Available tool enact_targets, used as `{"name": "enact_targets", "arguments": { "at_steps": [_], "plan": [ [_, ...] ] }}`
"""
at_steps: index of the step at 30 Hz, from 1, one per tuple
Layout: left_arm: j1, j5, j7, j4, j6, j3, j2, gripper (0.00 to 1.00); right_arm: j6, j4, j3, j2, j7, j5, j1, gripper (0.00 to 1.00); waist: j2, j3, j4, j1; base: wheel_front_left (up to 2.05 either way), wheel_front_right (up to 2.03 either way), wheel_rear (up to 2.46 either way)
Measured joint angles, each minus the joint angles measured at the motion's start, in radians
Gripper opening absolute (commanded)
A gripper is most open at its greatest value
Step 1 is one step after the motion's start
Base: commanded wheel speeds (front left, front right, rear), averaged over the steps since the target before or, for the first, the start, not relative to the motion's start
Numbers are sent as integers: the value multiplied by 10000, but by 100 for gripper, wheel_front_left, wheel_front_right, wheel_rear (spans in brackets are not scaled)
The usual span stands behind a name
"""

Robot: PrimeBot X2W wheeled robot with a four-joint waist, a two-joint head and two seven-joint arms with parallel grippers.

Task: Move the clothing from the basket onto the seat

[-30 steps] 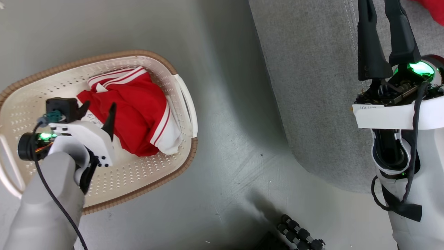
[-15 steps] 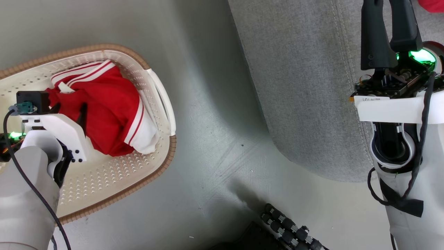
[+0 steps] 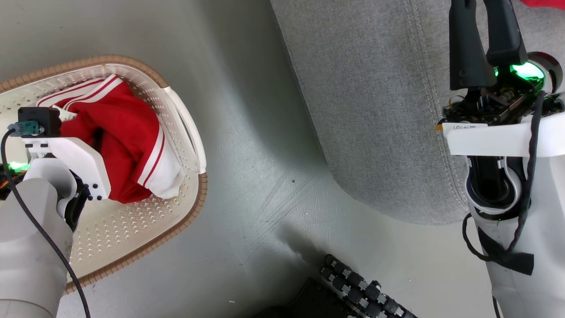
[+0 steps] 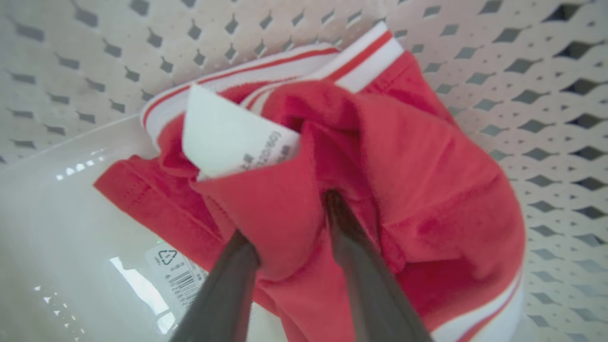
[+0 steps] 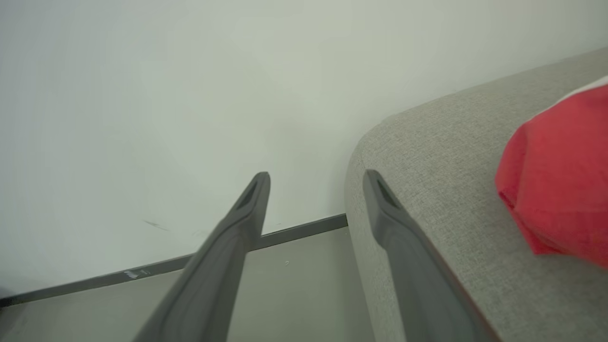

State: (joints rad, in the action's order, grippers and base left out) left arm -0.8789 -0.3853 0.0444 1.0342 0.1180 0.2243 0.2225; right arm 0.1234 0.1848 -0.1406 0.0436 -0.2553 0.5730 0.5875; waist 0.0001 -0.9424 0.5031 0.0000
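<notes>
A red garment of the clothing [image 3: 128, 145] with white stripes lies bunched in the cream perforated basket [image 3: 185, 212] at the left. My left gripper [image 3: 84, 137] is pushed down into it. In the left wrist view a fold of the clothing [image 4: 427, 190] stands between the two fingers [image 4: 228, 285] of the left gripper [image 4: 289, 213], which are still apart, tips buried in cloth. A white care label [image 4: 228, 137] sticks up. My right gripper [image 3: 483, 26] hangs open over the grey seat [image 3: 375, 110]. Another red garment [image 5: 560, 180] lies on the seat [image 5: 451, 190], right of the right gripper [image 5: 316, 178].
Grey floor [image 3: 265, 176] separates the basket from the seat's rounded corner. A black roller part of my base [image 3: 362, 287] sits at the bottom. A pale wall with a dark skirting strip [image 5: 294, 232] stands beyond the seat. A barcode label [image 4: 180, 275] marks the basket's bottom.
The head camera has swung, shifting the whole picture left. My left gripper has sunk from above the garment into it, and its fingers have drawn a little closer. The right gripper stays open.
</notes>
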Motion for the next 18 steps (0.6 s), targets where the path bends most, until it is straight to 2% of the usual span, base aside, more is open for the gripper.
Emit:
{"name": "enact_targets", "arguments": {
  "at_steps": [18],
  "plan": [
    [-5,-19,-527,134,81,385,-102,0,0,-42,209,0,0,347,205,100,0,402,-33,0,0,0,0]
  ]
}}
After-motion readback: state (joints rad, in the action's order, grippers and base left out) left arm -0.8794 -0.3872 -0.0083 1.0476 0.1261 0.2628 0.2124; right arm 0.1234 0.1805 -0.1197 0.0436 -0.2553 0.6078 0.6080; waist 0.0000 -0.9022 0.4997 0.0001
